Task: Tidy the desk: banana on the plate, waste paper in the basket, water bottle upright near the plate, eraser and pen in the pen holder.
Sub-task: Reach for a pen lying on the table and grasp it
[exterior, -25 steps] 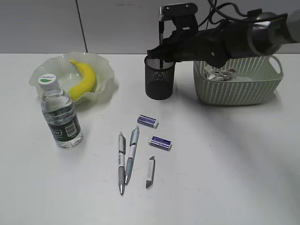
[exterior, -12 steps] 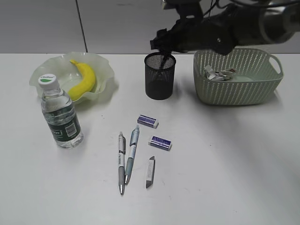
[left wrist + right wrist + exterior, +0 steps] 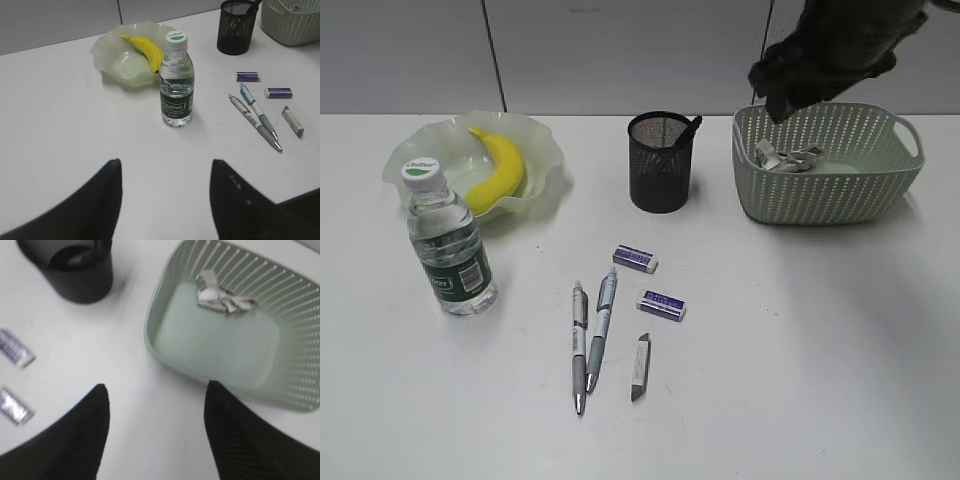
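The banana (image 3: 500, 163) lies in the wavy green plate (image 3: 548, 145). The water bottle (image 3: 450, 250) stands upright in front of the plate. The black pen holder (image 3: 660, 170) has one pen (image 3: 692, 126) leaning inside. Two pens (image 3: 590, 335) and two purple-white erasers (image 3: 635, 259) (image 3: 661, 303) lie on the desk (image 3: 800, 340). The waste paper (image 3: 786, 155) lies in the basket (image 3: 840, 190). My right gripper (image 3: 780, 95) is open and empty, raised over the basket's left end (image 3: 157, 387). My left gripper (image 3: 165, 165) is open and empty over bare desk, short of the bottle (image 3: 176, 82).
A grey-white eraser-like block (image 3: 639, 367) lies next to the pens. The left wrist view also shows the plate (image 3: 107, 52), pen holder (image 3: 235, 35) and pens (image 3: 255, 117). The right wrist view shows the basket (image 3: 150, 335), waste paper (image 3: 220, 292) and pen holder (image 3: 75, 270).
My right gripper let go of a pen into the pen holder, then lifted and swung right from over the holder to over the basket. Nothing else has moved.
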Robot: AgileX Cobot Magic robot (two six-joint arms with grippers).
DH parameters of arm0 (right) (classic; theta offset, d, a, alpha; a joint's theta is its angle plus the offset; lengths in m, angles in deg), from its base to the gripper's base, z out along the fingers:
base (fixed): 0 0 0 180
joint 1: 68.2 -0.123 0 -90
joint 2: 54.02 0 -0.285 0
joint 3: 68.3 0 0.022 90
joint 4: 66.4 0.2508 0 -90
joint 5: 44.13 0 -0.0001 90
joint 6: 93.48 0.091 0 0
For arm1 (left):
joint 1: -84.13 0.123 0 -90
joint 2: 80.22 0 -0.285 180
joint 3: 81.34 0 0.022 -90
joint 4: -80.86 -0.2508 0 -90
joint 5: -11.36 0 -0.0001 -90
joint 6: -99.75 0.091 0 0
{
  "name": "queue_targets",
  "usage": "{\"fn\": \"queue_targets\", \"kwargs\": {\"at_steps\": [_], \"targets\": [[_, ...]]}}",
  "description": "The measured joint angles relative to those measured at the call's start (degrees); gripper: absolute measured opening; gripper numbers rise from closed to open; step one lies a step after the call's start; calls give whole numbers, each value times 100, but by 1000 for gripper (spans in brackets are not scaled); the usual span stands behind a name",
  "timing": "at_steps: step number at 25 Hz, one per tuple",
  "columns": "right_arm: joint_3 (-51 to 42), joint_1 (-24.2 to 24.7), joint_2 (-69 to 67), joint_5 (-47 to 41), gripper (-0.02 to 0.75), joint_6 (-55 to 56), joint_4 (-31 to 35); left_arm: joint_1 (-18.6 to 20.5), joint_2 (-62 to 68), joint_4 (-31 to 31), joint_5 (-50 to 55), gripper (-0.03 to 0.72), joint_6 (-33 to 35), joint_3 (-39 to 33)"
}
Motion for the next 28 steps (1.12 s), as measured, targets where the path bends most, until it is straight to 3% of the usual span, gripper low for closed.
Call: {"fn": "queue_targets", "kwargs": {"at_steps": [8,18,28], "targets": [[-1752,0,2197,-768,472,-321,659,0,0,0,0,419,0,0],[-4324,0,5783,-1431,469,-338,740,0,0,0,0,417,0,0],[-5308,0,9255,-1543,468,-369,740,0,0,8,0,415,0,0]]}}
